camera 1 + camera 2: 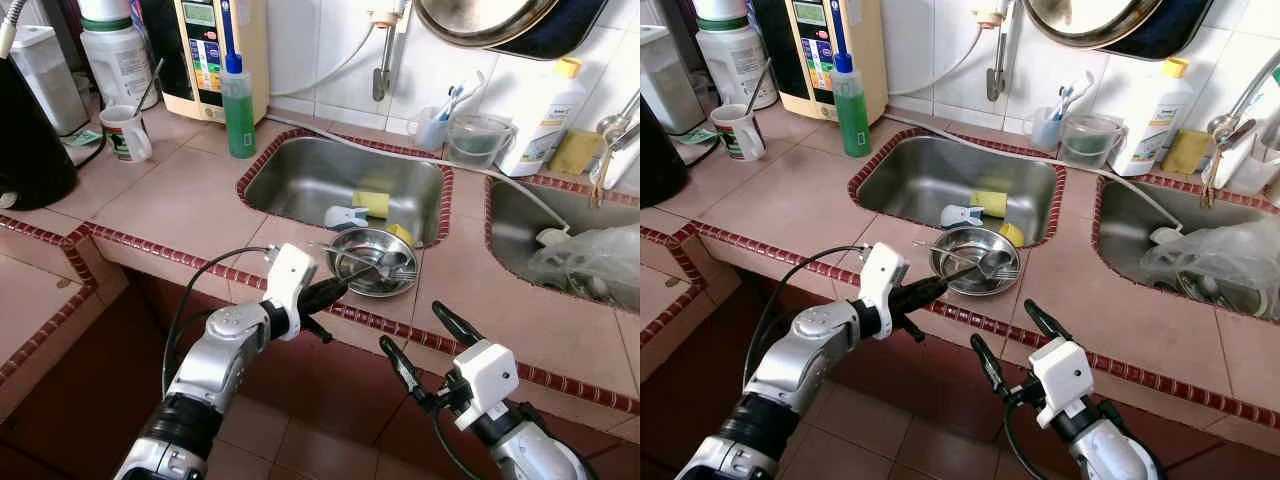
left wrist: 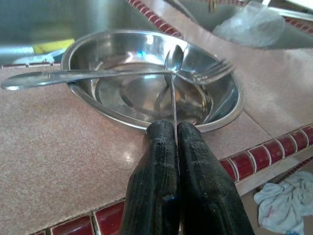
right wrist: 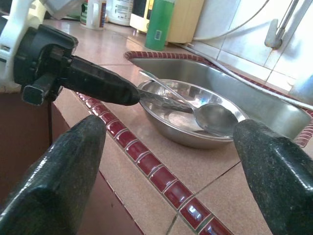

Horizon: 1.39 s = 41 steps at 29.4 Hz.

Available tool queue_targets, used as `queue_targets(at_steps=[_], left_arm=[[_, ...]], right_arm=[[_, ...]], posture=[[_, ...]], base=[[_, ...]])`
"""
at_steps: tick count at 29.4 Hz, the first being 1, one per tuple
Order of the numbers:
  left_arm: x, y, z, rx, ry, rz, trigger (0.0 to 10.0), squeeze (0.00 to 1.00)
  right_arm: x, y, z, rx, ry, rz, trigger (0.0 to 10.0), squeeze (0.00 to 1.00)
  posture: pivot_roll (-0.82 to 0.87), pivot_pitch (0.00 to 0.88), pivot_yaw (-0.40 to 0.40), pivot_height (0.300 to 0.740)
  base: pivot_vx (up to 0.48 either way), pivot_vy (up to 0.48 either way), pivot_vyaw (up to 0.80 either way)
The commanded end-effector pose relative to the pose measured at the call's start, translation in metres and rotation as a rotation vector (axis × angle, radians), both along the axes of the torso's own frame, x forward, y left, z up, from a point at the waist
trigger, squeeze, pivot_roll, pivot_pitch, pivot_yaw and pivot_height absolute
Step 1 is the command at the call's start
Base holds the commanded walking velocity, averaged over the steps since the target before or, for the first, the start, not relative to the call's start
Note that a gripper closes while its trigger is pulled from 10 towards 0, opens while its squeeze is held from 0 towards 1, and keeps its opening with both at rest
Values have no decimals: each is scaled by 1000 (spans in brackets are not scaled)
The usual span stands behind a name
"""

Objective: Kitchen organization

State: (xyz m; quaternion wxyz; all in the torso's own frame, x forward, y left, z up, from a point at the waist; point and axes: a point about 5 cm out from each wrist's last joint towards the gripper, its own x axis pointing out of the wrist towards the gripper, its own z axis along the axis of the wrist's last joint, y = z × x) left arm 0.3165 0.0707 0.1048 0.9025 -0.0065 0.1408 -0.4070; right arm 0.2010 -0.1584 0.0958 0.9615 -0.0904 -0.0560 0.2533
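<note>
Left gripper [image 1: 338,287] clenched on spoon [image 2: 174,63] handle at bowl's [image 1: 352,283] 7 o'clock rim; right gripper [image 1: 420,345] released, at bowl's 5 o'clock off the counter [image 1: 180,205] edge. Spoon head and fork [image 2: 98,75] rest in bowl, sink [image 1: 300,170] at its 11 o'clock.

We've got the silver left arm [image 1: 215,365] bent and reaching forward, its left gripper [image 1: 338,288] with the two long black fingers [image 2: 195,166] pressed tight together, pinching what looks like a thin metal handle. The right gripper [image 1: 418,346] sits lower, its black fingers [image 3: 58,181] spread wide, holding nothing.
</note>
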Motion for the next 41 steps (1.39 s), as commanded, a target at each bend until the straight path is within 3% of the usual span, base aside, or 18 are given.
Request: queue_targets(at_steps=[1, 7, 16, 26, 34, 41], left_arm=[[-1, 0, -10, 79, 69, 9, 10000, 0], [-1, 3, -11, 114, 82, 26, 10000, 0], [3, 7, -7, 175, 17, 48, 10000, 0], [5, 8, -4, 179, 5, 62, 10000, 0], [1, 3, 1, 112, 7, 18, 10000, 0], [1, 2, 3, 109, -3, 9, 10000, 0]], right_arm=[[1, 1, 4, 2, -12, 5, 10000, 0], [0, 2, 4, 6, -12, 2, 10000, 0], [0, 3, 5, 10, -13, 2, 10000, 0], [1, 4, 4, 15, -13, 1, 10000, 0], [1, 3, 4, 13, -10, 2, 10000, 0], [1, 3, 4, 13, -9, 3, 10000, 0]], posture=[[-15, 0, -4, 740], [-16, 0, -1, 740], [-13, 0, 2, 740], [-13, 0, 5, 740], [-13, 0, 2, 740], [-12, 0, 2, 740]], base=[[0, 0, 0], [0, 0, 0], [0, 0, 0], [0, 0, 0], [0, 0, 0], [0, 0, 0]])
